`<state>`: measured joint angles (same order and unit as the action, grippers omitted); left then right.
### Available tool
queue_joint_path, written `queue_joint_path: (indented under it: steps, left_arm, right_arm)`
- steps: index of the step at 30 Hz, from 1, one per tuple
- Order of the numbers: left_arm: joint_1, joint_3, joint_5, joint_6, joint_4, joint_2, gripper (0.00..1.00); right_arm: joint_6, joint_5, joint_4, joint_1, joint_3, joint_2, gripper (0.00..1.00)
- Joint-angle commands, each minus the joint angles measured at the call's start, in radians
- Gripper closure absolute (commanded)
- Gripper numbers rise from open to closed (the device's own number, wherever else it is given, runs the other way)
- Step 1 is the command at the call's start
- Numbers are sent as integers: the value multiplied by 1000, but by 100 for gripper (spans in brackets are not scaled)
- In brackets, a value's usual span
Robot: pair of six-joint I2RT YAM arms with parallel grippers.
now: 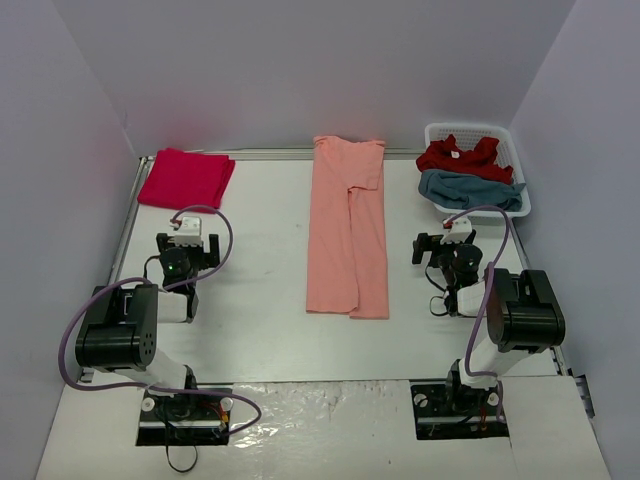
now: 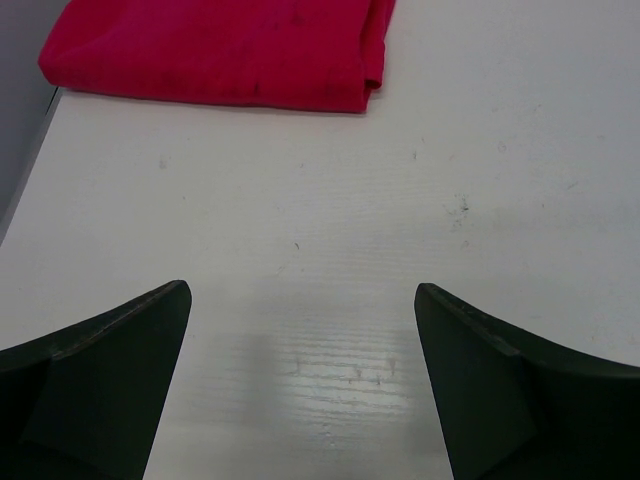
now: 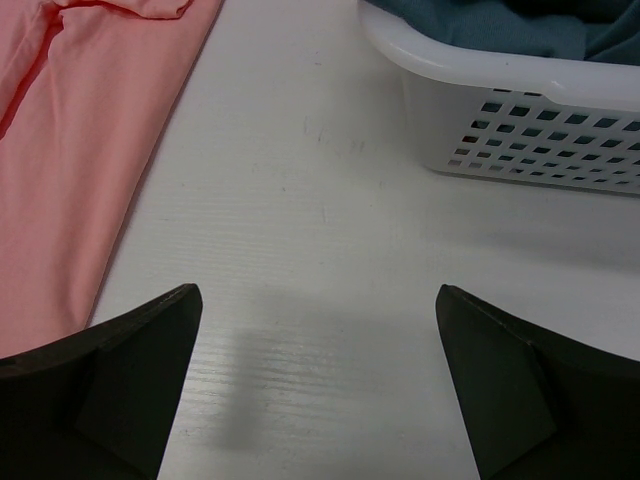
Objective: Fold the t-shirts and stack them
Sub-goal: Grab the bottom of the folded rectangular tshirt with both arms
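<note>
My left gripper (image 2: 300, 290) is released, its two dark fingers (image 2: 110, 380) spread wide with only bare white tabletop (image 2: 330, 200) between them. It holds nothing and hovers over the left side of the table. Beyond its fingertips, toward the far left corner, lies a crimson-red cloth t-shirt (image 2: 220, 50), folded into a flat rectangle, well apart from the fingers.

My right gripper (image 3: 318, 290) is open just as wide and is also empty, with bare table between its dark fingers (image 3: 510, 390). To its left, near the left finger but not touching it, runs the edge of the salmon-orange cloth t-shirt (image 3: 80, 150). To its right and farther away stands a white plastic slotted basket (image 3: 480, 90) with dusty teal-blue cloth (image 3: 500, 25) showing over its rim.

From above, the left gripper (image 1: 187, 245) and right gripper (image 1: 445, 245) sit on either side of the salmon-orange t-shirt (image 1: 345, 230). It lies flat in the middle of the table as a long narrow strip with its sides folded inward, running from the far edge toward my bases. The folded crimson-red t-shirt (image 1: 185, 178) is at the far left. The basket (image 1: 520, 195) is at the far right and holds a crumpled dark red t-shirt (image 1: 458, 157) behind the teal-blue one (image 1: 470, 188).
</note>
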<state>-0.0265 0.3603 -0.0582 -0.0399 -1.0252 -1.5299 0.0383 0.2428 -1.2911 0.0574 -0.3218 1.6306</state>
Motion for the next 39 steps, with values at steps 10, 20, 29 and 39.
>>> queue_joint_path:
  steps: [10, 20, 29, 39]
  left_arm:
    - [16, 144, 92, 17, 304, 174, 6]
    - [65, 143, 190, 235, 468, 466, 6]
    - [88, 290, 226, 405, 720, 467, 6]
    - [88, 480, 25, 416, 867, 297, 6]
  right_arm:
    - [11, -13, -197, 1, -5, -2, 0]
    - [11, -13, -197, 1, -5, -2, 0]
    - [11, -11, -197, 2, -5, -2, 0]
    - [11, -11, -197, 2, -5, -3, 0]
